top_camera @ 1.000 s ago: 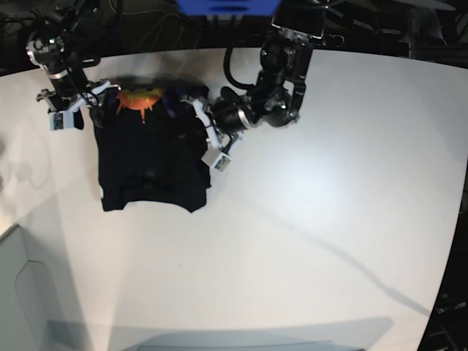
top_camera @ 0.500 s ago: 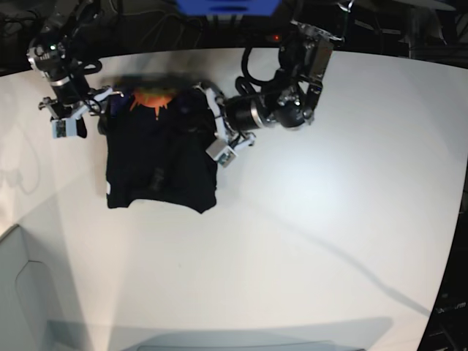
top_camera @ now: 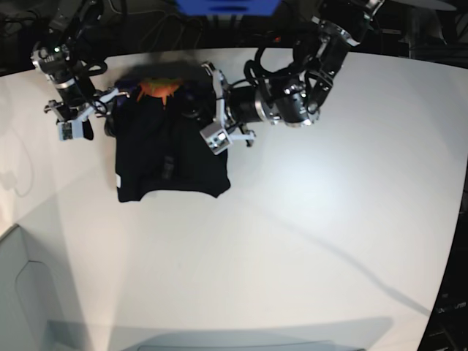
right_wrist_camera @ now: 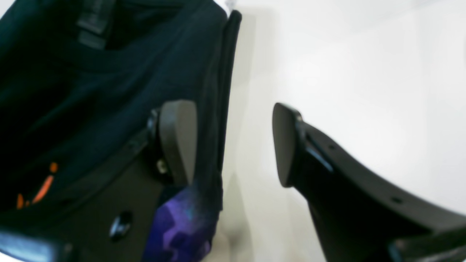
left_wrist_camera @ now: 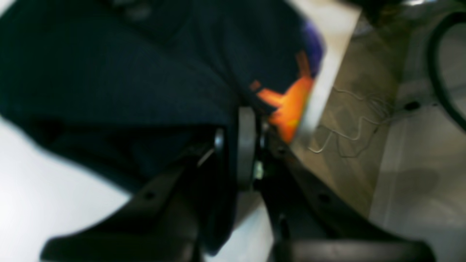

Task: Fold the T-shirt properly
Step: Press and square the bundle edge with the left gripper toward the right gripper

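The black T-shirt [top_camera: 170, 157] lies folded into a rough rectangle at the back left of the white table [top_camera: 314, 219]. Its orange print [top_camera: 158, 88] shows at the far edge, and a small white label [top_camera: 118, 180] at the near left corner. My left gripper [top_camera: 209, 110] is at the shirt's right edge. In the left wrist view, which is blurred, it [left_wrist_camera: 255, 125] is shut on the black cloth [left_wrist_camera: 127, 72] beside the orange print [left_wrist_camera: 291, 105]. My right gripper [top_camera: 89, 115] is at the shirt's far left corner. In the right wrist view it [right_wrist_camera: 233, 142] is open, with the cloth's edge [right_wrist_camera: 218, 109] against one pad [right_wrist_camera: 178, 142].
The table's back edge [top_camera: 183, 53] runs just behind the shirt, with dark cables beyond it. A blue object [top_camera: 227, 6] sits at the top. A pale box [top_camera: 22, 292] stands at the bottom left. In the left wrist view the floor [left_wrist_camera: 400, 163] shows past the edge.
The T-shirt has slid right and toward the table's back edge with both arms. The left arm has swung right and now slants more, leaning out away from the shirt.
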You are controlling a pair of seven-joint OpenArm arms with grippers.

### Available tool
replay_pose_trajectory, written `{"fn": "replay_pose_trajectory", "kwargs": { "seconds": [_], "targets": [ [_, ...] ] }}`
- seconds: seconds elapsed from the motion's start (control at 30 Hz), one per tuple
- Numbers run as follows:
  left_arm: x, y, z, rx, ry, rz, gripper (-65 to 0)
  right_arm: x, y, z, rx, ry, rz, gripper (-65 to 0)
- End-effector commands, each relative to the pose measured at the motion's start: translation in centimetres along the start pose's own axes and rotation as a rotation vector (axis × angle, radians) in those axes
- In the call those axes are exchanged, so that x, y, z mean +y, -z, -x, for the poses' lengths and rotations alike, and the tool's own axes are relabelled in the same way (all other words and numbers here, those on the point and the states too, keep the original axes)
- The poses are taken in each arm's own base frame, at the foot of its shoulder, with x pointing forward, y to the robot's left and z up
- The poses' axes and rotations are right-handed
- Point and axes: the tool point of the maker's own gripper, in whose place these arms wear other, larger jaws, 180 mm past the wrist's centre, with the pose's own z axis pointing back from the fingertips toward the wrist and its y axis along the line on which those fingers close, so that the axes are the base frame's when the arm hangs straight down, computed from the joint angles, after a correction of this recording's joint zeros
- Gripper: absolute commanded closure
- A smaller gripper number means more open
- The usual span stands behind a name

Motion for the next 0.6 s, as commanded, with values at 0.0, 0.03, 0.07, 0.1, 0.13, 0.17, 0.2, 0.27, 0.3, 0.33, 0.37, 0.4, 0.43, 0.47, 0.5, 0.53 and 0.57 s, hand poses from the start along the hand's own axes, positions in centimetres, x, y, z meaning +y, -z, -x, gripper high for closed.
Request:
{"fn": "replay_pose_trajectory", "kwargs": {
  "seconds": [0.0, 0.03, 0.07, 0.1, 0.13, 0.17, 0.2, 0.27, 0.3, 0.33, 0.37, 0.4, 0.43, 0.47, 0.5, 0.53, 0.57],
  "targets": [
    [-0.3, -0.3, -1.4, -0.045, 0.019, 0.011, -0.2, 0.2, -0.1, -1.7, -0.062, -0.013, -0.016, -33.6],
    [-0.3, -0.3, -1.4, -0.045, 0.019, 0.011, -0.2, 0.2, -0.1, -1.7, -0.062, -0.013, -0.016, -33.6],
    [-0.3, -0.2, -1.2, -0.042, 0.016, 0.012, -0.2, 0.2, -0.1, -1.7, -0.062, -0.013, -0.016, -33.6],
    [-0.4, -0.3, -1.3, -0.043, 0.018, 0.013, -0.2, 0.2, -0.1, -1.7, -0.063, -0.013, -0.016, -33.6],
    [-0.5, -0.3, -1.3, -0.045, 0.019, 0.015, -0.2, 0.2, -0.1, -1.7, -0.063, -0.013, -0.016, -33.6],
    [-0.7, -0.3, -0.8, -0.036, 0.009, 0.018, -0.2, 0.2, -0.1, -1.7, -0.062, -0.013, -0.016, -33.6],
    [-0.6, -0.2, -0.5, -0.03, 0.002, 0.017, -0.2, 0.2, -0.1, -1.6, -0.06, -0.012, -0.016, -33.6],
    [-0.2, 0.1, 0.4, -0.008, -0.02, 0.014, -0.1, 0.2, -0.1, -1.6, -0.059, -0.012, -0.016, -33.6],
    [0.1, 0.4, 1.0, 0.007, -0.035, 0.013, -0.1, 0.2, -0.1, -1.6, -0.059, -0.012, -0.016, -33.6],
    [0.2, 0.5, 1.5, 0.019, -0.047, 0.013, -0.1, 0.2, -0.1, -1.6, -0.059, -0.012, -0.016, -33.6],
    [0.4, 0.7, 2.0, 0.032, -0.06, 0.013, -0.1, 0.2, -0.1, -1.6, -0.059, -0.012, -0.016, -33.6],
    [0.5, 0.9, 2.5, 0.042, -0.072, 0.014, -0.1, 0.2, -0.1, -1.6, -0.059, -0.012, -0.016, -33.6],
    [0.6, 1.0, 2.9, 0.053, -0.085, 0.015, -0.1, 0.2, -0.1, -1.6, -0.06, -0.012, -0.016, -33.6],
    [0.7, 1.2, 3.3, 0.062, -0.095, 0.016, -0.3, 0.2, -0.1, -1.7, -0.062, -0.013, -0.016, -33.6],
    [0.8, 1.3, 3.7, 0.07, -0.104, 0.015, -0.3, 0.2, -0.1, -1.7, -0.062, -0.013, -0.016, -33.6],
    [0.9, 1.4, 4.0, 0.079, -0.113, 0.016, -0.4, 0.2, -0.1, -1.7, -0.063, -0.013, -0.016, -33.6],
    [1.0, 1.5, 4.3, 0.086, -0.121, 0.014, -0.4, 0.2, -0.1, -1.7, -0.063, -0.013, -0.016, -33.6]
  ]
}}
